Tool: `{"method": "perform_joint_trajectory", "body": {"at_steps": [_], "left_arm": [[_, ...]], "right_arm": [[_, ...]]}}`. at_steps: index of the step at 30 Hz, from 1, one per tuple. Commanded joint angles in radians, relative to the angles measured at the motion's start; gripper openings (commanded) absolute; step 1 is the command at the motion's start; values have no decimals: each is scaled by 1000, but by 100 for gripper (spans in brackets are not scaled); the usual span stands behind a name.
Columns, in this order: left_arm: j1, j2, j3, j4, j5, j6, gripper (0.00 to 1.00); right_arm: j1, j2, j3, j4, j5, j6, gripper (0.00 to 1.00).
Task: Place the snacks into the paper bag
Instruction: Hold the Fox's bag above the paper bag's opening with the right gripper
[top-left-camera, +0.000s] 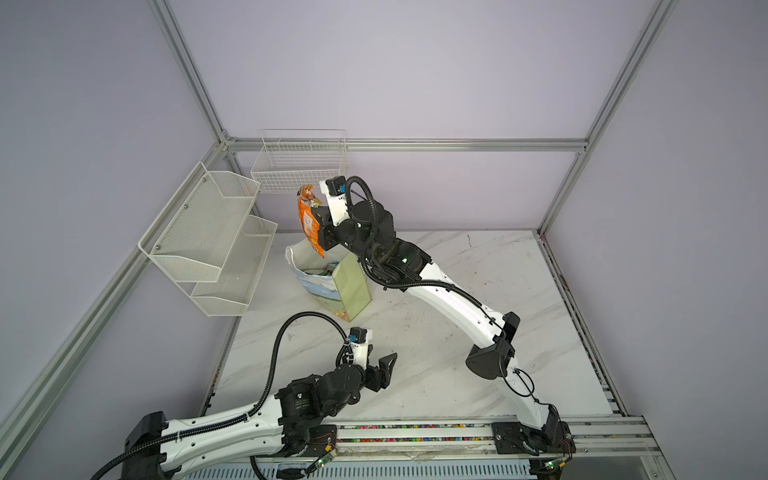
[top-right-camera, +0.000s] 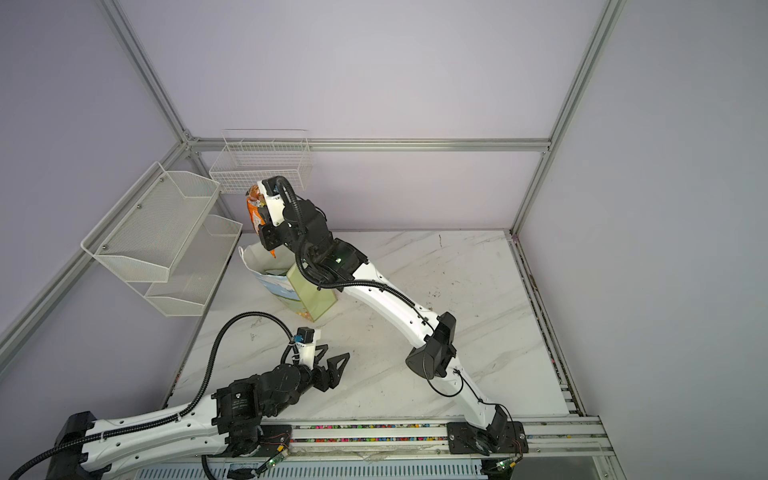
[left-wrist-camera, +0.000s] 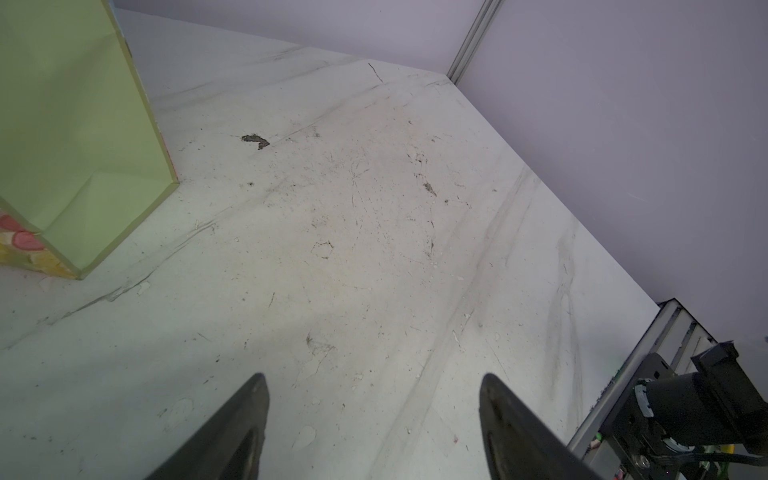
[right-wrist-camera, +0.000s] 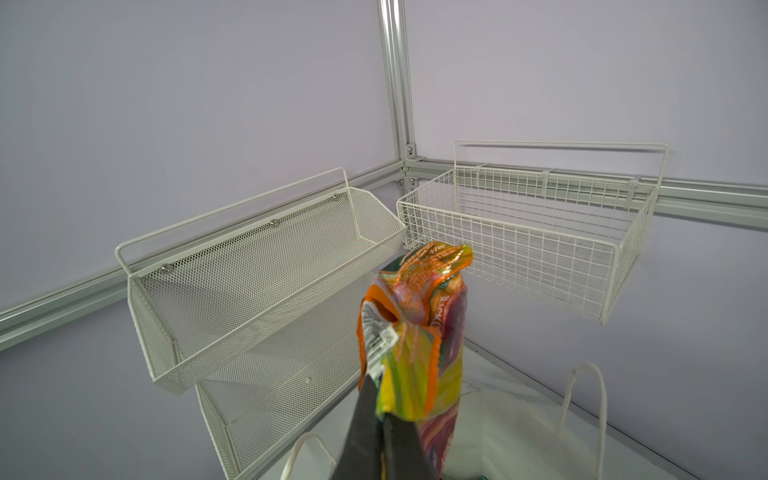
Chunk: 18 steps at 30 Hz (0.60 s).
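Right gripper (right-wrist-camera: 376, 409) is clamped tight on the orange snack packet (right-wrist-camera: 415, 332), pinching it high on one side so it hangs down past the fingers. In both top views we see that packet (top-left-camera: 308, 220) held above the open mouth of the paper bag (top-left-camera: 322, 286), its lower end hanging over the rim. Teal-green wrappers (top-left-camera: 328, 268) show inside the bag. Packet print is too crumpled and blurred for us to read; only a barcode (right-wrist-camera: 374, 338) is clear. Left gripper (left-wrist-camera: 374, 378) is spread wide with nothing in it, over the marble table (left-wrist-camera: 374, 228), near the bag's pale green side. Mesh shelf (right-wrist-camera: 257, 270) and wire basket (right-wrist-camera: 528, 232) hang on the walls behind.
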<state>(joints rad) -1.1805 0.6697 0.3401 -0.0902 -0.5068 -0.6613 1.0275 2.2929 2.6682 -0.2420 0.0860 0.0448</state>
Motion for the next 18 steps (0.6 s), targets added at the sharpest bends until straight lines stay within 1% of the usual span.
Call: {"method": "perform_joint_trajectory", "body": {"at_steps": [1, 7, 10, 18], "left_arm": [[-5, -19, -2, 1, -25, -6, 78], [-5, -34, 8, -30, -27, -13, 78], [-5, -45, 7, -40, -28, -12, 78], [-8, -110, 4, -95, -40, -18, 78]], "right_arm": [[11, -6, 6, 91, -12, 0, 0], [11, 15, 13, 94, -25, 0, 0], [17, 20, -9, 104, -31, 3, 0], [18, 34, -46, 103, -2, -3, 0]]}}
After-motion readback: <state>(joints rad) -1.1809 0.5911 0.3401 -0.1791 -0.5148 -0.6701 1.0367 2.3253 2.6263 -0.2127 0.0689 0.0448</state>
